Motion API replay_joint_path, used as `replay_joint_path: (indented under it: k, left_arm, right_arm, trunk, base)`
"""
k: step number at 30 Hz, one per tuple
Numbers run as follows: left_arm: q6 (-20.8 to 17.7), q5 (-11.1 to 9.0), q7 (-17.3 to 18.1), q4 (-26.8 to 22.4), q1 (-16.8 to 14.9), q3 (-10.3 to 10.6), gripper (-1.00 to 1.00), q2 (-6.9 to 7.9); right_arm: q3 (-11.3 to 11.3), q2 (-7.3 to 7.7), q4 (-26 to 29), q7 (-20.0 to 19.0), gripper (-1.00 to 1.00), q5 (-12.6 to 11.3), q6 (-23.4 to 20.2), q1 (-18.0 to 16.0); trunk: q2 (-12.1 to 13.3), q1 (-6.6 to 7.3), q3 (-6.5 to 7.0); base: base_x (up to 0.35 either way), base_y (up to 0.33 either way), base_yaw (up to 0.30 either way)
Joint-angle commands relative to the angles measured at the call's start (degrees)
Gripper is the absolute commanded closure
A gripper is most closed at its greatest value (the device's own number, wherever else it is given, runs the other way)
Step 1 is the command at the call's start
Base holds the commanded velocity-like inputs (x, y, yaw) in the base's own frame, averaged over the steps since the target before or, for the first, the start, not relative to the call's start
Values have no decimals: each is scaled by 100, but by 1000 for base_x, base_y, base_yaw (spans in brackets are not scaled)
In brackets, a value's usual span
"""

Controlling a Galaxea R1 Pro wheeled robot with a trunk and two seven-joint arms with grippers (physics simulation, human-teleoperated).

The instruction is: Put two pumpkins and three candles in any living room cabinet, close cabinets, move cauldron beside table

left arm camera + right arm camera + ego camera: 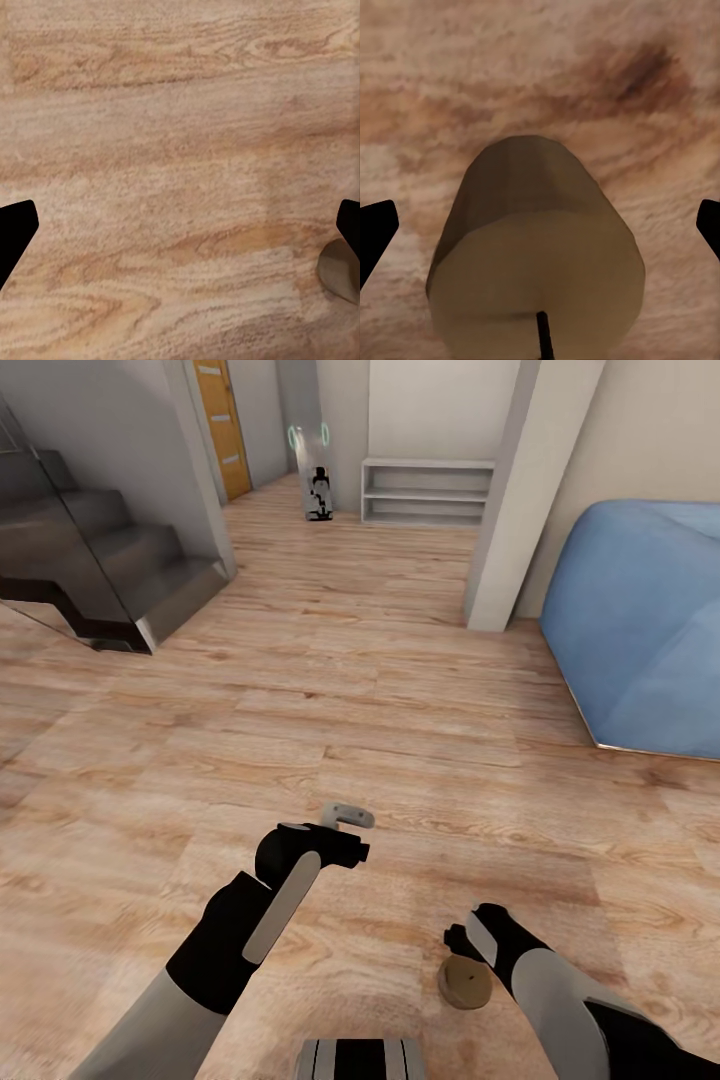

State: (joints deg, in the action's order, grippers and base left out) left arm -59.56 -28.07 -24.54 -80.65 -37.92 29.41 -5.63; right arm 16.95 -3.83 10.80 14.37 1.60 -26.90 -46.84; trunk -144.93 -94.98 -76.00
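A candle, a squat pale cylinder with a small dark wick, stands on the wood floor just below my right gripper. In the right wrist view the candle looms close between the two spread fingertips, and neither tip touches it. My left gripper hovers over bare floor, open and empty; its wrist view catches the candle's edge. The pumpkins, the cabinet and the cauldron are out of view.
A grey staircase rises at the left. A white pillar and a blue beanbag stand at the right. An open white shelf unit and an orange door lie down the hallway.
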Motion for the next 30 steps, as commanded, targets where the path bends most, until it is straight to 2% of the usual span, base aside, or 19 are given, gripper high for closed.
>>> replay_joint_path:
  k: [1,10,13,30]
  left_arm:
    - [-13,-59,-60,-4,-4,4,-100,0]
    - [-12,-58,-60,-3,-5,3,-100,0]
    - [-7,-49,-60,1,-5,3,-100,0]
    - [-3,-39,-60,5,-5,12,-100,0]
  right_arm:
    - [21,-10,12,15,-100,16,-34,0]
    - [-1,-2,-202,13,-100,19,-40,0]
    - [6,21,-249,13,-100,17,-42,0]
    - [-12,19,-263,13,-100,20,-29,0]
  trunk:
    - [-2,1,-4]
    - [-2,1,-4]
    - [-6,-7,-71]
    - [-6,-7,-71]
  base:
    - [0,0,0]
    - [0,0,0]
    - [0,0,0]
    - [0,0,0]
